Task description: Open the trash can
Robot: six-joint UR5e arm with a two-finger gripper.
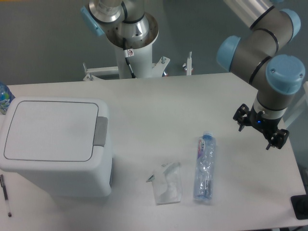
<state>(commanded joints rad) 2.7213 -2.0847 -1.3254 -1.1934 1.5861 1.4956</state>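
The trash can (55,144) is a large white boxy bin at the left of the table. Its flat lid (48,130) lies shut, and the grey latch (100,131) sits on the lid's right edge. My gripper (259,128) hangs far to the right, above the table near its right edge and well apart from the bin. It points down, its two black fingers (277,139) are spread wide, and nothing is between them.
A clear plastic bottle (204,168) lies on its side right of centre, with a crumpled clear wrapper (167,183) beside it. A pen (6,195) lies left of the bin. A blue-labelled bottle (4,96) shows at the left edge. The arm's base (132,53) stands behind the table.
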